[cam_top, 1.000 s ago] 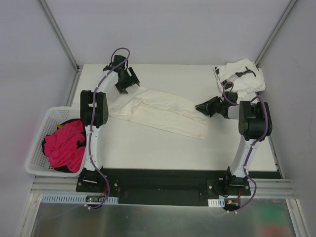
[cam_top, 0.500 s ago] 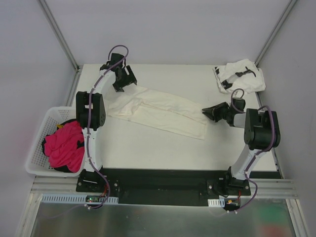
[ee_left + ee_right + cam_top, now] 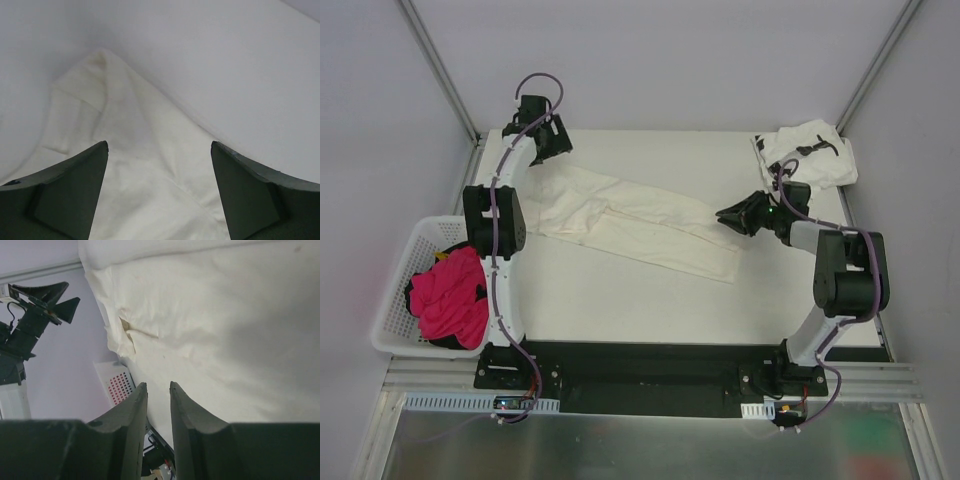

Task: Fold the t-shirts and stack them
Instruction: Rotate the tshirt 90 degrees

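Diagonally across the table [image 3: 620, 300] lies the cream shirt [image 3: 640, 225], a long band running from the far left toward the right middle, flat on the surface. The printed shirt [image 3: 808, 155] sits folded in the far right corner, well apart from it. The left gripper [image 3: 545, 140] hangs near the far left corner, just beyond the cream shirt's left end. Its wrist view shows the 2 left fingers [image 3: 75, 195] spread wide with nothing between them and the shirt's pointed end below. The right gripper [image 3: 735, 217] is at the cream shirt's right end, pointing left. The 2 right fingers [image 3: 130, 425] stand nearly together, with only a narrow slit between them, over wrinkled cream cloth; I cannot tell whether any cloth is pinched. A white basket [image 3: 395, 290] holding a pink cloth [image 3: 450, 295] stands beside the table's left edge, next to the left arm.
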You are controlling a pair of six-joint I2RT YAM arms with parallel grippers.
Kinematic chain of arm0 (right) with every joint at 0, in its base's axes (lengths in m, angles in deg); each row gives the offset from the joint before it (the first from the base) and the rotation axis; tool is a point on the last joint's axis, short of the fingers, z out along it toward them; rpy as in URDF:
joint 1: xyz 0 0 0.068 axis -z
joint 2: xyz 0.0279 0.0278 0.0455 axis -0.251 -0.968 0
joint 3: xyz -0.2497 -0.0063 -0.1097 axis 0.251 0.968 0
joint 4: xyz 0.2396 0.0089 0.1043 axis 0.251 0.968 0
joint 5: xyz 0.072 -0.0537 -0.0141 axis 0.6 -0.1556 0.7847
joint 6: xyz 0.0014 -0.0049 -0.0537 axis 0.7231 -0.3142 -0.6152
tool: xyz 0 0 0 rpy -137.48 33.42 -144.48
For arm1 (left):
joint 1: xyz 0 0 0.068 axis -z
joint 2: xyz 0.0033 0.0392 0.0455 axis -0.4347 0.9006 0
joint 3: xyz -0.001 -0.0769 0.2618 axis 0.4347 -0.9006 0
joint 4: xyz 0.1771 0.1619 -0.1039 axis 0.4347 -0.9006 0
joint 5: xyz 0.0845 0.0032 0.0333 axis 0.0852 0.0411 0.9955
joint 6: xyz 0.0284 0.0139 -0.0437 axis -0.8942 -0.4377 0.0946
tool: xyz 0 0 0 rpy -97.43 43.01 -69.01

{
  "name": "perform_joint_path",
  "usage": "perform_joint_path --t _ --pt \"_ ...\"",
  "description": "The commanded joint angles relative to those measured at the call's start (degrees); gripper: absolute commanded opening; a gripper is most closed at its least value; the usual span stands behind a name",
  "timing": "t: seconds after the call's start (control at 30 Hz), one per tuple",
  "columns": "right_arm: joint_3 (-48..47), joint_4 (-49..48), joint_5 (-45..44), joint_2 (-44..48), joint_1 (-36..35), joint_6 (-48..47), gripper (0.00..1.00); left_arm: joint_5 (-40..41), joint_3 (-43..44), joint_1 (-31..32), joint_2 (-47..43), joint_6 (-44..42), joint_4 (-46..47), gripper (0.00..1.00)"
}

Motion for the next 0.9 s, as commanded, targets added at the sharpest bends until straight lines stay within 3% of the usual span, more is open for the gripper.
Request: perform_joint_path --t 0.0,0.37,0.53,0.87 --pt "4.0 -1.3 2.1 7.0 -0.5 0.5 0.28 8.7 4.8 -3.3 3.6 1.2 1.3 0.83" --pt "6.4 0.2 2.7 17.4 -0.2 2.1 0.28 8.2 6.6 -3.3 6.9 1.8 -5.7 0.84" --pt "6.4 -0.1 2.6 19.0 0.3 4.1 0.28 7.4 12.4 -3.3 9.3 1.2 -12.2 0.83" --pt "4.9 0.1 2.3 24.3 3.7 7.1 0.29 7.9 13.0 -3.3 10.2 1.8 -18.4 0.65"
